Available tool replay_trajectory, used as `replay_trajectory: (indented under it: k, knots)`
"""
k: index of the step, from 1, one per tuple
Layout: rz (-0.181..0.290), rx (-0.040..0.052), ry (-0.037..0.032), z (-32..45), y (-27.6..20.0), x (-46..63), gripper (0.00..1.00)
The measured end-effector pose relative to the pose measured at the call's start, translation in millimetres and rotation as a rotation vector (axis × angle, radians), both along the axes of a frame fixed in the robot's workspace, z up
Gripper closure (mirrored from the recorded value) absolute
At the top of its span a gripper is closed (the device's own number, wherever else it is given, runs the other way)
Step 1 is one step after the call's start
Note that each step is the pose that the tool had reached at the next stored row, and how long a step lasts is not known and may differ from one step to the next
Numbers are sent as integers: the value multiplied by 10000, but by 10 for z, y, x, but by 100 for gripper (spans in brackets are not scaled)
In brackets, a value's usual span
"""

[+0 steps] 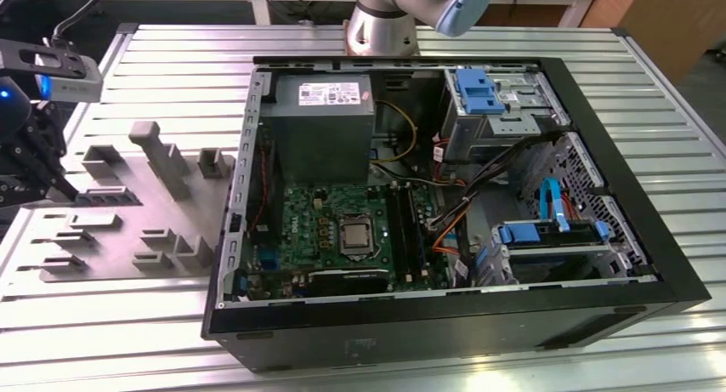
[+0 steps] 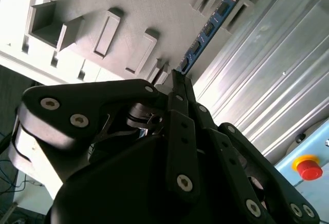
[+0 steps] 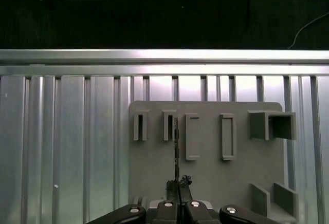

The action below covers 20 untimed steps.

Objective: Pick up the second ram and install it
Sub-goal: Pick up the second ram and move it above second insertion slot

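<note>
From where I stand, the fingers (image 2: 180, 100) are drawn almost together, nipping the near end of the second ram (image 2: 208, 29). The stick juts out from them over the grey holder plate (image 3: 205, 178) on the ribbed worktop (image 3: 61, 147), well apart from the open computer case (image 1: 672, 273). Its far end lies by one of the plate's narrow slots, and I cannot tell whether it sits in the slot or hangs clear. I judge the stick to be light, stiff and thin, and easily harmed at its chips and contact edge, so the bare ends and long edges are the places to hold. Pinched at one end, it could twist in the grip. I can read no writing. The stick shows its blue face with dark chips, and the white label (image 1: 329, 93) on the power supply is too small to make out.
</note>
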<state>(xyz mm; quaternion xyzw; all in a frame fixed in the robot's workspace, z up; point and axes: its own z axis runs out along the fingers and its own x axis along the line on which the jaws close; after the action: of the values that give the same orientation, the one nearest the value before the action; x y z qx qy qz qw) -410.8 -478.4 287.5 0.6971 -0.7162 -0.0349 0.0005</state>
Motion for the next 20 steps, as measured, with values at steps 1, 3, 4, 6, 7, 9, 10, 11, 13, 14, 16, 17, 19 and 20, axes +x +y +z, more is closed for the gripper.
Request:
replay_trajectory:
  k: [1,3,4,6,7,9,10,11,13,14,16,17,19,20]
  knots:
    - [2,0,-1,6,0,0,89]
    - [5,0,0,23,0,0,89]
    - [7,0,0,34,0,0,89]
    - [12,0,0,63,0,0,89]
    - [15,0,-1,83,0,0,89]
    - [18,0,-1,122,0,0,89]
    - [20,1,-1,141,0,0,89]
    - [22,0,0,163,0,0,89]
    - [25,0,0,207,0,0,89]
    - [25,-1,0,231,0,0,89]
    - [26,0,-1,279,0,0,89]
    - [26,0,-1,303,0,0,89]
    - [28,0,0,352,0,0,89]
    - [28,0,-1,375,0,0,89]
